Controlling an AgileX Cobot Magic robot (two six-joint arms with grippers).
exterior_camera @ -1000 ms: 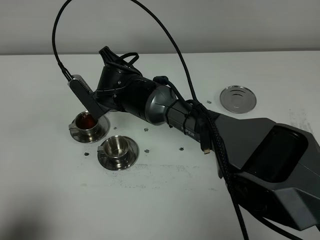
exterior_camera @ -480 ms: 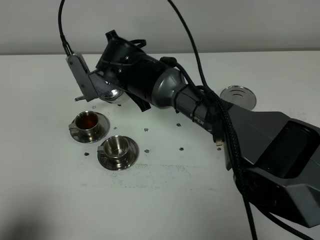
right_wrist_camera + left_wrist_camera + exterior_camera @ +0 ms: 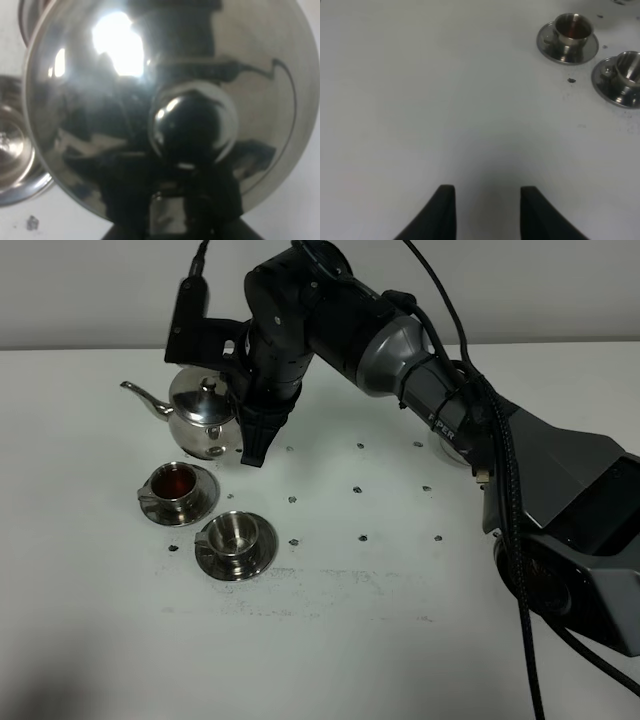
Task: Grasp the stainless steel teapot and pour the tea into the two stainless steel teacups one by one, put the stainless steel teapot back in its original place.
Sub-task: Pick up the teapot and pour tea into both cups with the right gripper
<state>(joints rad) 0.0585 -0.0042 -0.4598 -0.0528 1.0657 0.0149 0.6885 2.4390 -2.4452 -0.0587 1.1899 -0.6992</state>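
Exterior high view is showing the stainless steel teapot (image 3: 203,420) held upright in the upper left of the frame, lid on, its thin spout pointing toward the left edge. The right gripper (image 3: 250,425) is gripping it from the right side, jaws clamped on the handle end, with the dark arm reaching in from the lower right. The pot's base is clear of the table (image 3: 330,640). Just below the pot, the filled teacup (image 3: 172,485) is sitting on its saucer and holding reddish-brown tea. The empty teacup (image 3: 235,532) is sitting on its own saucer just beside it, lower and further right.

The right wrist view is looking straight onto the pot's domed lid and knob, which are taking up nearly the whole picture. In the left wrist view the left gripper (image 3: 487,210) is hanging over bare table — jaws standing apart, nothing between them — well apart from both cups.
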